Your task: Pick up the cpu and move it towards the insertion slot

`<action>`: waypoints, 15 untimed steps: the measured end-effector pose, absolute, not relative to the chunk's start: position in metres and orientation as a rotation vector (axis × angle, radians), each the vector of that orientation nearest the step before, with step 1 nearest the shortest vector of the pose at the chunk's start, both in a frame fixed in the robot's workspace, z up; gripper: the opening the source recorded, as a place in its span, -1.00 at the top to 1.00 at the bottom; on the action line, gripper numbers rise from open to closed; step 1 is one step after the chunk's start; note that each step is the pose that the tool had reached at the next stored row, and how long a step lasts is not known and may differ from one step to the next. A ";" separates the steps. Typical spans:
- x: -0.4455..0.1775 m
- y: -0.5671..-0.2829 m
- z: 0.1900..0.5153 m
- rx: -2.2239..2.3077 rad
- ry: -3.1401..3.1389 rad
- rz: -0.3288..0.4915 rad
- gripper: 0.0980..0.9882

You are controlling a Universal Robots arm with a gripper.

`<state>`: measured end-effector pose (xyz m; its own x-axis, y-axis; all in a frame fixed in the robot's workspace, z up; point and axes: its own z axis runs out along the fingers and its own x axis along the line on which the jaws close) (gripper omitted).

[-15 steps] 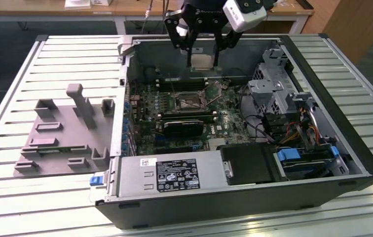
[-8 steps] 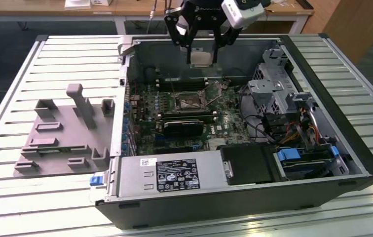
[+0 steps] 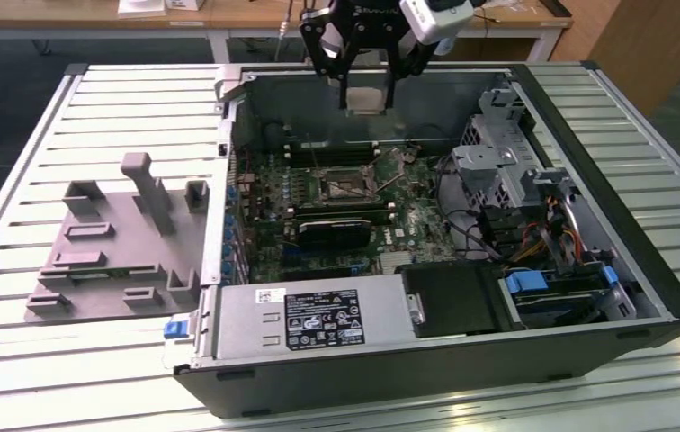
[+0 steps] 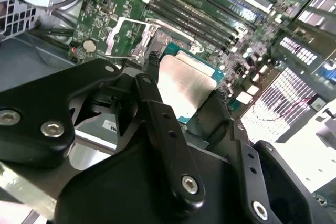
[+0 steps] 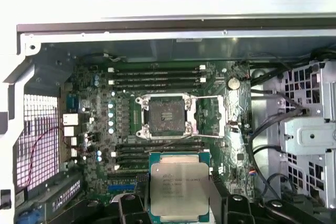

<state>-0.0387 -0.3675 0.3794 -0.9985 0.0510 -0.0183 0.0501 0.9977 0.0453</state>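
The claw [image 3: 364, 90] is hanging over the far part of the open computer case [image 3: 436, 360] in the exterior view, and it is gripping the cpu [image 5: 179, 186] — the pickup part of the task looks done. In the first wrist view the chip's silver top is sitting between the black fingers [image 5: 128, 208], which are pressing on its two opposite edges; in the second wrist view the same chip [image 4: 184, 85] is showing past the finger [image 4: 163, 129] linkage, tilted only by the camera's angle as far as I can judge.

The insertion slot [image 5: 167, 117] is lying on the motherboard [image 5: 131, 145] inside the case, its metal frame open around a dark, empty centre (the lever wire is standing out beside it). Relative to that slot, the cpu is being held high above the board — roughly over the socket itself. In the exterior view the slot [image 3: 346, 183] is sitting lower in the picture than the claw.

So what is left, judging from this, is lowering the cpu to the slot. The grey fixture block [image 3: 112, 243] is resting on the desk [image 3: 28, 162] outside the case, well apart from the slot.
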 end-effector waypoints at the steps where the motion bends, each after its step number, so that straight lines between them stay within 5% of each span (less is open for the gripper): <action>1: -0.039 -0.365 0.379 0.079 3.120 0.070 0.01; 15: -0.039 -0.337 0.366 0.079 3.119 0.064 0.01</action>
